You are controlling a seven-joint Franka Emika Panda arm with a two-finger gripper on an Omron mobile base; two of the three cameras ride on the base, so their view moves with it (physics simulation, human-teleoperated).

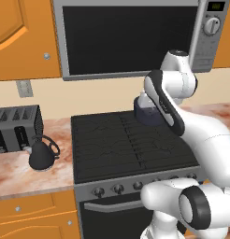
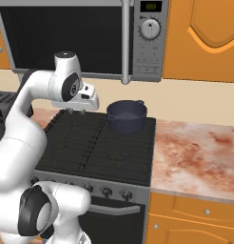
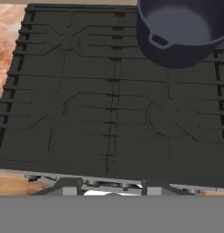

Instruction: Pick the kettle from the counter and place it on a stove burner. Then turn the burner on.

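The small black kettle (image 1: 42, 156) stands upright on the pinkish marbled counter (image 1: 23, 175), left of the black cooktop (image 1: 121, 140). My gripper (image 2: 77, 110) hangs above the back of the cooktop, well to the right of the kettle and apart from it. In the hand view its fingertips (image 3: 70, 186) stand a little apart with nothing between them, so my gripper (image 3: 111, 189) is open, looking down on the stove burner grates (image 3: 164, 116). No burner has the kettle on it.
A dark-blue two-handled pot (image 2: 127, 116) sits on the back right burner. A toaster (image 1: 16, 126) stands behind the kettle. Dark knobs (image 1: 118, 188) line the stove front. A microwave (image 1: 131, 37) hangs above. More counter (image 2: 195, 152) stretches right of the stove.
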